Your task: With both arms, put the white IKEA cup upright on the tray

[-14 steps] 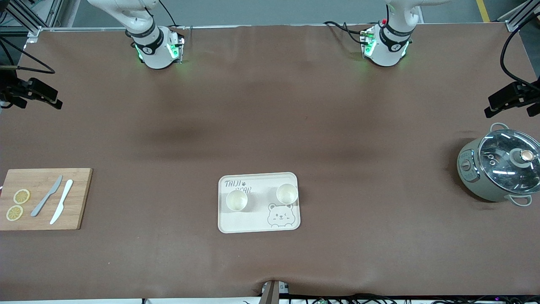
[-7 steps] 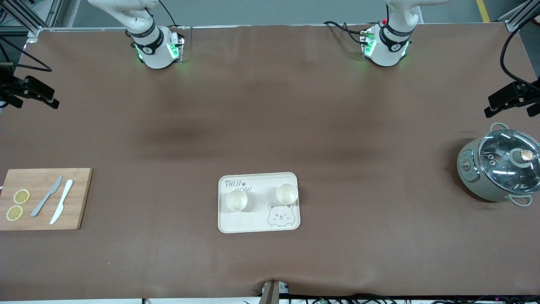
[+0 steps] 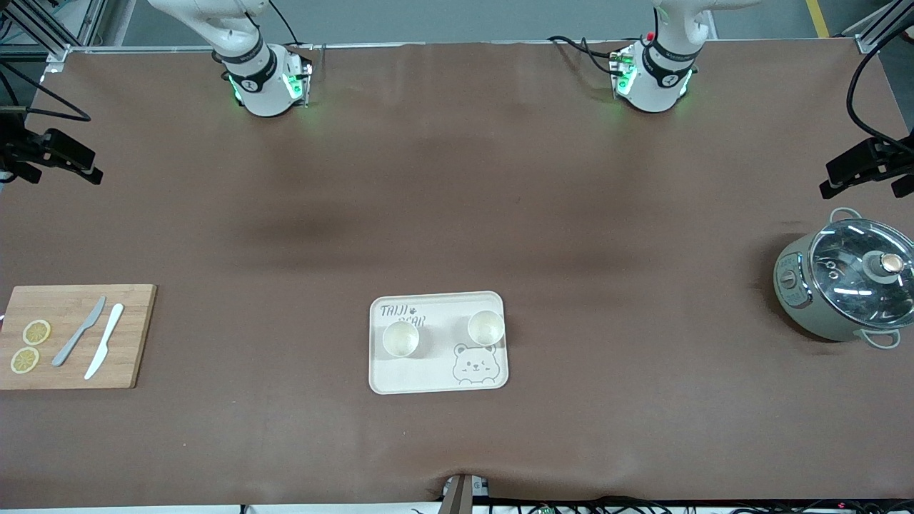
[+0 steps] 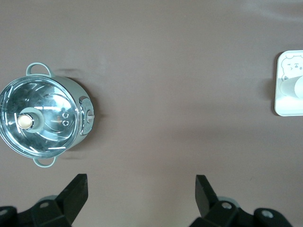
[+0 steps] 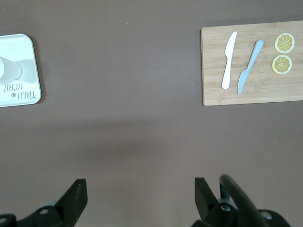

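Brown cloth covers our table, and on it the tray sits near the front camera with two cups upright on it, side by side and apart. We judge the placing done. Our left gripper hangs spread and empty over bare cloth near the pot; our right gripper, equally wide, hangs near the board. Both wait. Risk now: any careless return sweep low over the tray could topple a cup.
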Robot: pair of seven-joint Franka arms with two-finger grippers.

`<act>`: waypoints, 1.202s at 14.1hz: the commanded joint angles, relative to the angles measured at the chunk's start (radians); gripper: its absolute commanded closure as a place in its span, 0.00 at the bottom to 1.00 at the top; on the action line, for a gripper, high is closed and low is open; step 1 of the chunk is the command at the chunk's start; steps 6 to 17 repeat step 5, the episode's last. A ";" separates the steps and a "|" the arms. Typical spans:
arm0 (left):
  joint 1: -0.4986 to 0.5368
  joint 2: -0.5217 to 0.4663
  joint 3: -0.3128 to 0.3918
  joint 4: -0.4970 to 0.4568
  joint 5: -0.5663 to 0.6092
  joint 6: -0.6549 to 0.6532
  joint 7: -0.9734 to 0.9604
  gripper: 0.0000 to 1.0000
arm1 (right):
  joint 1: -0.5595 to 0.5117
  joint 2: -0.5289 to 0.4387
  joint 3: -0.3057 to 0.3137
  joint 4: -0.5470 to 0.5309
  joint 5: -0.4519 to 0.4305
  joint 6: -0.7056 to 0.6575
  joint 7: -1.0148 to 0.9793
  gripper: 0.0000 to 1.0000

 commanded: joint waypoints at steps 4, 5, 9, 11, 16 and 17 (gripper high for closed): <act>0.014 -0.022 -0.009 -0.017 -0.002 -0.005 0.024 0.00 | 0.000 0.022 0.002 0.017 0.000 -0.009 -0.005 0.00; 0.014 -0.022 -0.009 -0.017 -0.002 -0.005 0.026 0.00 | 0.000 0.022 0.002 0.017 0.000 -0.009 -0.005 0.00; 0.014 -0.022 -0.009 -0.017 -0.002 -0.005 0.026 0.00 | 0.000 0.022 0.002 0.017 0.000 -0.009 -0.005 0.00; 0.014 -0.022 -0.009 -0.017 -0.002 -0.005 0.026 0.00 | 0.000 0.022 0.002 0.017 0.000 -0.009 -0.005 0.00; 0.014 -0.022 -0.009 -0.017 -0.002 -0.005 0.026 0.00 | 0.000 0.022 0.002 0.017 0.000 -0.009 -0.005 0.00; 0.014 -0.022 -0.009 -0.017 -0.002 -0.005 0.026 0.00 | 0.000 0.022 0.002 0.017 0.000 -0.009 -0.005 0.00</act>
